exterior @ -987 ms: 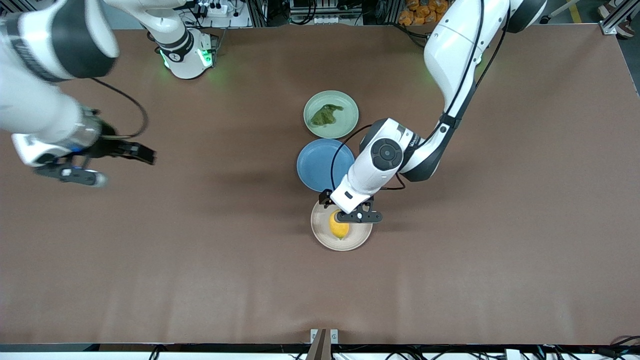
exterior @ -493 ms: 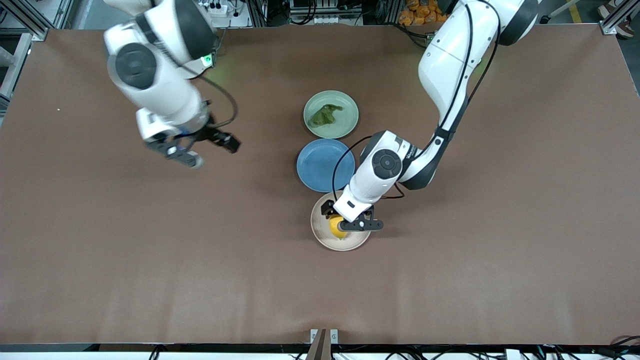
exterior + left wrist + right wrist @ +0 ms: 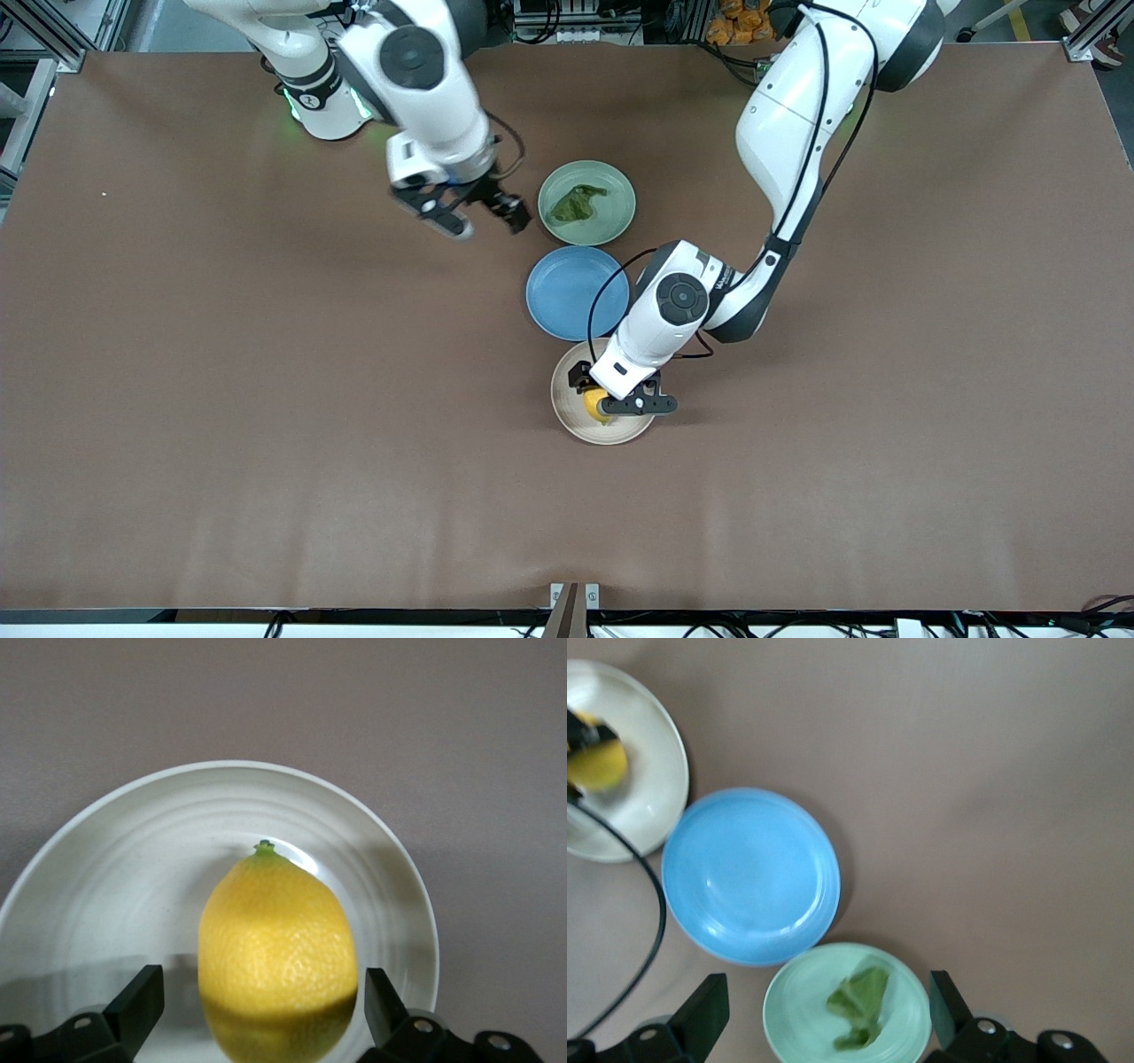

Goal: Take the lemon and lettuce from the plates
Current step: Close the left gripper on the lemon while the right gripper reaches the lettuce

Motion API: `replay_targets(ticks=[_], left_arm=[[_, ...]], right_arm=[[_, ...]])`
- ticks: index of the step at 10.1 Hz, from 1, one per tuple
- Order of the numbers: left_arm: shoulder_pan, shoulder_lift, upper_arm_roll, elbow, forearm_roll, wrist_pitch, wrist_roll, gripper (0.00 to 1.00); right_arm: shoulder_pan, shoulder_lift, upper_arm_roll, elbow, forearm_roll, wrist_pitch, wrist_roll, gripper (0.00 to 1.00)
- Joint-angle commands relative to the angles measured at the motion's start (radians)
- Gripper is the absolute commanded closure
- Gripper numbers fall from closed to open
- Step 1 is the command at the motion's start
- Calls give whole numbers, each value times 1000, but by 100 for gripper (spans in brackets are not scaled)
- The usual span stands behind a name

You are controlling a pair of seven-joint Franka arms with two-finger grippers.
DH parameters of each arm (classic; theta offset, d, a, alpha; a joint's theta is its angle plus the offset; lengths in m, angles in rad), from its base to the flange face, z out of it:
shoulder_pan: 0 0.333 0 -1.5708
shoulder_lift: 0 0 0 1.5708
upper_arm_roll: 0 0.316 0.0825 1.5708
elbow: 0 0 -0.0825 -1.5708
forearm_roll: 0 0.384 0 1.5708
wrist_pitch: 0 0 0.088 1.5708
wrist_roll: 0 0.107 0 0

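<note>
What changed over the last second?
The right end effector swept in from the right arm's end of the table to just beside the green plate, open. The left end effector lowered around the lemon, not yet closed. Lemon, lettuce and all plates stayed put.

There were three plates on the table: one mint-green plate (image 3: pixel 586 202), one blue plate (image 3: pixel 576 292) and one beige plate (image 3: pixel 567 416). One lemon (image 3: pixel 593 405), one lettuce leaf (image 3: pixel 574 204), two grippers.
</note>
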Motion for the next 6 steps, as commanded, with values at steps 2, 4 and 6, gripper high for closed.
replay_targets(ticks=[2, 4, 6], left_arm=[[-25, 33, 22, 30, -11, 32, -3, 31], [-34, 33, 22, 29, -10, 31, -7, 91], [-37, 13, 39, 29, 1, 19, -4, 100]], right_arm=[[73, 82, 44, -53, -18, 79, 173, 0], [136, 180, 43, -48, -73, 132, 229, 0], [191, 305, 39, -38, -262, 180, 397, 0]])
